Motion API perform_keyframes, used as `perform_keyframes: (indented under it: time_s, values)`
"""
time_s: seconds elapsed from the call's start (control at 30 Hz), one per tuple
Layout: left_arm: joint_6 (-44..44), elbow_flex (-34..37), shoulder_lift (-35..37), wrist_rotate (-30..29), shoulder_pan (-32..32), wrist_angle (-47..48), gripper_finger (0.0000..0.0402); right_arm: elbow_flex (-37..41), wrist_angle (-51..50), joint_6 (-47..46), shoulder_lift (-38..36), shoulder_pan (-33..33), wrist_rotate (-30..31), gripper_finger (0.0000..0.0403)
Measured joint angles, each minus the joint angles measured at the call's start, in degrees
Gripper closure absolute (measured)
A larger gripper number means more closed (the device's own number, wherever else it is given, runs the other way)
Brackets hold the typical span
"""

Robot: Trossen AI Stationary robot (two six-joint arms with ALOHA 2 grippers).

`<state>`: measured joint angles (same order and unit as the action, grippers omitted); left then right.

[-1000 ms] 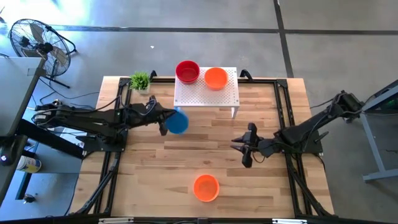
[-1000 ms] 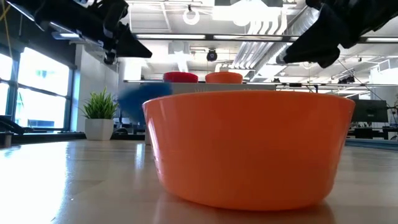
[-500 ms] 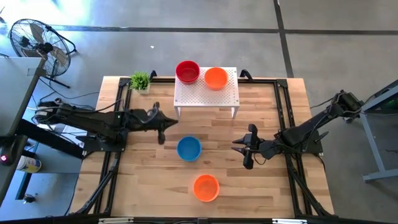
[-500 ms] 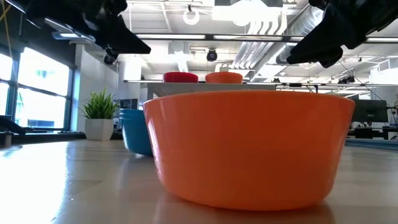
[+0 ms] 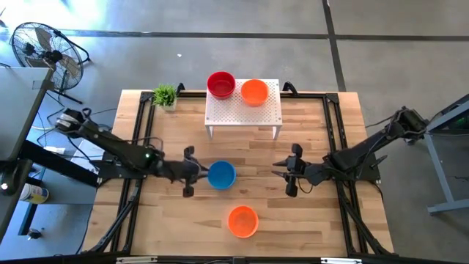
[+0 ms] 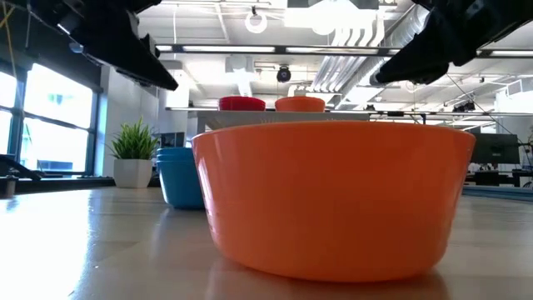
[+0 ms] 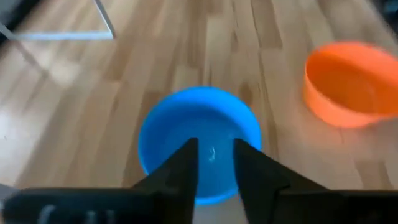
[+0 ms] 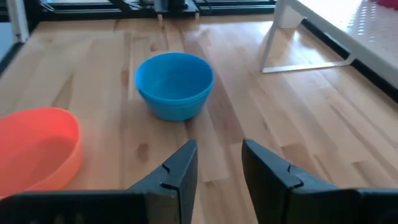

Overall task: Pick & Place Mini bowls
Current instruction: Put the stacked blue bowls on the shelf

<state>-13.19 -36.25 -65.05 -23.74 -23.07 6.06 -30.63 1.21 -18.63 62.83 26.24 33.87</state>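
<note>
An open-plan lab or industrial office is shown; exposed ducts (image 6: 358,37) and strip lights are seen overhead, with tall windows (image 6: 50,125) at one side; a polished concrete floor (image 5: 220,44) surrounds the wooden tabletop (image 5: 242,158); a floor fan (image 5: 44,48) stands nearby.

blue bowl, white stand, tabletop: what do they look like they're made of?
Blue bowl: probably plastic; solid even colour, smooth, with a soft sheen on its inner wall.
White stand: looks like painted sheet metal or rigid plastic; thin flat top with a regular grid of holes on slim legs. Cannot tell which.
Tabletop: wood, butcher-block style; narrow glued strips with visible grain, light satin finish.
</note>
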Motion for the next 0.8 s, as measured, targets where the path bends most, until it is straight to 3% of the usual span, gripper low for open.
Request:
perform_keyframes:
  time_s: [0.17,0.3,0.57,0.8]
  values:
    - [-3.2,-7.6,-9.6,-0.2,-3.0,9.0,0.0250,0.0,0.0,0.7,0.0,-2.0,-1.3,0.0289]
    - [-4.6,-14.6,-17.8,0.4,-2.9,15.8,0.0226,0.0,0.0,0.7,0.0,-2.3,-2.5,0.0289]
    - [1.0,-24.6,-29.0,1.8,-2.8,21.7,0.0223,0.0,-0.1,1.1,0.0,-2.2,-2.8,0.0289]
    - [1.3,-26.1,-32.9,2.7,-2.7,24.9,0.0242,0.0,-0.1,2.7,0.0,-2.2,-2.8,0.0289]
